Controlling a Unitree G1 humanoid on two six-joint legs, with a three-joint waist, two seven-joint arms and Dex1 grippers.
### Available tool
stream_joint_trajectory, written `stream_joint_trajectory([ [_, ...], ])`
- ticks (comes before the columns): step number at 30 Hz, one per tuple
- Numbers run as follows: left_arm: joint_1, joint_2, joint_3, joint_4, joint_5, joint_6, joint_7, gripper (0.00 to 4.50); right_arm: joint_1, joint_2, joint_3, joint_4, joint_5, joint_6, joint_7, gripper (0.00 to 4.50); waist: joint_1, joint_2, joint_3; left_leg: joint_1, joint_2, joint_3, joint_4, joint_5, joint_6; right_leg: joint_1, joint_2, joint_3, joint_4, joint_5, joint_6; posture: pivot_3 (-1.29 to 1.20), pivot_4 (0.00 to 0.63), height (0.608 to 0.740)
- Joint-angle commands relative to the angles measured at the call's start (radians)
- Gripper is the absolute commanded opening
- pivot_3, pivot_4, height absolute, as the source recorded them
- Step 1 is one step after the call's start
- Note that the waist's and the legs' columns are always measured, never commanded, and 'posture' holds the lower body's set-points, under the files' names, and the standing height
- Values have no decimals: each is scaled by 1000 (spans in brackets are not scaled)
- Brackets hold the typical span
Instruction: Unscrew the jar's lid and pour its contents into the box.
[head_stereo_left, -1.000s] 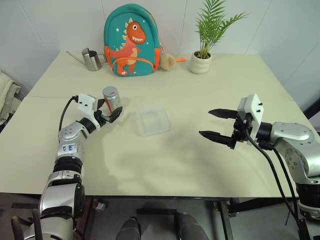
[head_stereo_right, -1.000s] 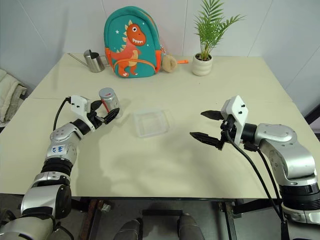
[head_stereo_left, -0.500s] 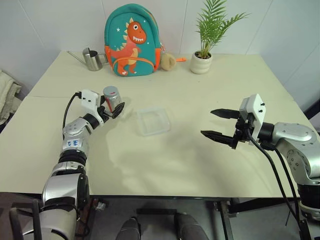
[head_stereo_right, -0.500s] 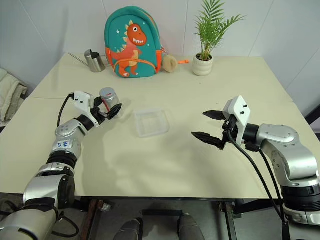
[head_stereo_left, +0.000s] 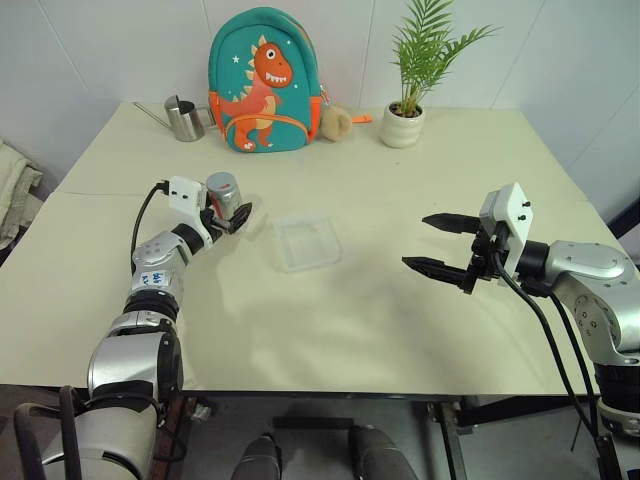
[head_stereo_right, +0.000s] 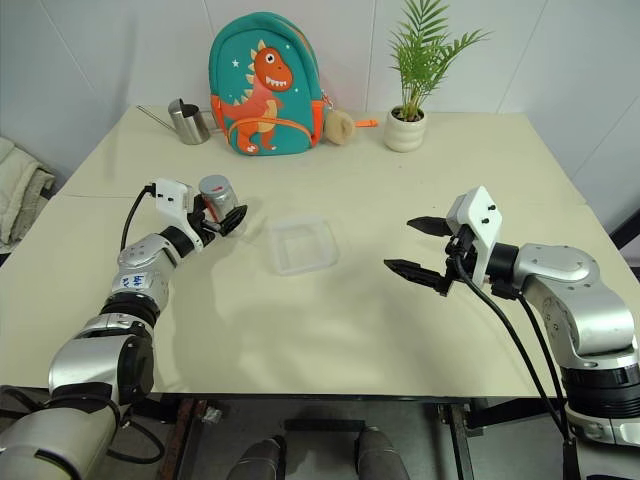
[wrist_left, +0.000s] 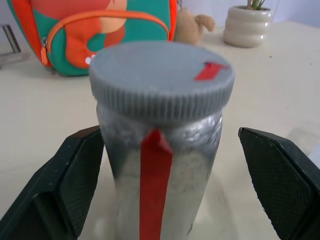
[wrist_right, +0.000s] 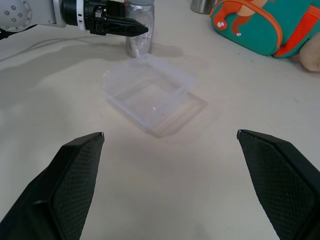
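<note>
The jar, silver-grey with a red strip on its label, stands upright on the table, left of the box. Its grey lid is screwed on, and the contents are hidden inside. My left gripper is open with one black finger on each side of the jar; a clear gap shows at one finger. The box is clear, shallow and looks empty. My right gripper hangs open above the table to the right of the box, with nothing between its fingers.
At the back of the table stand a teal dinosaur backpack, a steel watering can, a small plush toy and a potted plant. A cloth lies off the table's left edge.
My left gripper has reached forward, so its open fingers now flank the jar. The jar, the box and the right arm have not moved.
</note>
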Motion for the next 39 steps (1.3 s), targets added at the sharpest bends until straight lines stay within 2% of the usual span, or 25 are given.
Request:
stream_joint_trajectory([
  [1, -36, 6, 9, 2, 6, -12, 6, 4480, -17, -5, -13, -20, 4, -6, -7, 4500, 0, 0, 0, 0, 0, 0, 0, 0, 0, 0, 0, 0, 0, 0, 0, 0, 150, 740],
  [4, -40, 5, 8, 9, 9, -6, 6, 4480, -20, -2, -10, -22, 4, -4, -13, 4500, 0, 0, 0, 0, 0, 0, 0, 0, 0, 0, 0, 0, 0, 0, 0, 0, 150, 740],
  [7, -40, 3, 10, 12, 9, -21, -8, 3908, -22, 1, -8, -28, 8, 1, -21, 4500, 0, 0, 0, 0, 0, 0, 0, 0, 0, 0, 0, 0, 0, 0, 0, 0, 150, 740],
  [14, -36, 6, 13, 15, 12, -35, -15, 1861, -24, -3, -11, -32, 10, 4, -24, 4500, 0, 0, 0, 0, 0, 0, 0, 0, 0, 0, 0, 0, 0, 0, 0, 0, 150, 740],
  [19, -29, 26, 16, -37, -6, -48, -100, 1861, -39, 13, -11, -76, 18, 27, -64, 4500, -1, 0, 0, 0, 0, 0, 0, 0, 0, 0, 0, 0, 0, 0, 0, 0, 150, 740],
  [23, -7, 38, 20, -167, -55, -12, -237, 1861, -72, 61, 2, -147, 28, 78, -147, 4500, -4, 0, 0, 0, 0, 0, -1, 0, 0, 0, 0, 0, 0, 0, 0, 0, 150, 740],
  [29, 131, 66, -31, -581, -179, 238, -480, 1861, -163, 190, 55, -248, 47, 198, -323, 4500, -10, 0, 0, 1, 1, 0, -4, 0, 0, -1, 0, 0, 0, -1, -1, 0, 150, 740],
  [34, 200, 98, -56, -814, -253, 418, -561, 1861, -257, 307, 92, -285, 56, 277, -448, 4500, -7, 0, 0, 0, 1, -2, -5, 0, 0, -2, 0, -1, 1, -1, -2, 0, 150, 740],
  [39, 238, 144, -99, -960, -270, 557, -590, 1861, -334, 423, 96, -295, 65, 341, -572, 4500, -8, 0, 0, 0, 1, -3, -5, 0, 0, -2, 0, -2, 1, -1, -3, 0, 150, 740],
])
